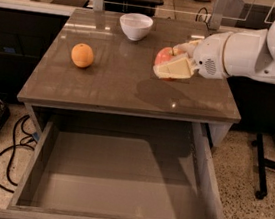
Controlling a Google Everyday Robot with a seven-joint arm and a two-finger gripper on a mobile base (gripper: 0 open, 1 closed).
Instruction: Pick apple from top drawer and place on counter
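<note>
The red apple (163, 57) with a yellowish patch is held between the cream fingers (174, 69) of my gripper (173, 61), over the right middle of the glossy counter (115, 86), close to its surface. I cannot tell whether the apple touches the counter. The white arm reaches in from the right. The top drawer (118, 179) stands pulled wide open below the counter's front edge and nothing lies in it.
An orange (82, 55) sits on the counter's left side. A white bowl (136, 26) stands at the back middle. Black cables (11, 150) lie on the floor at left. A chair base (264, 163) stands at right.
</note>
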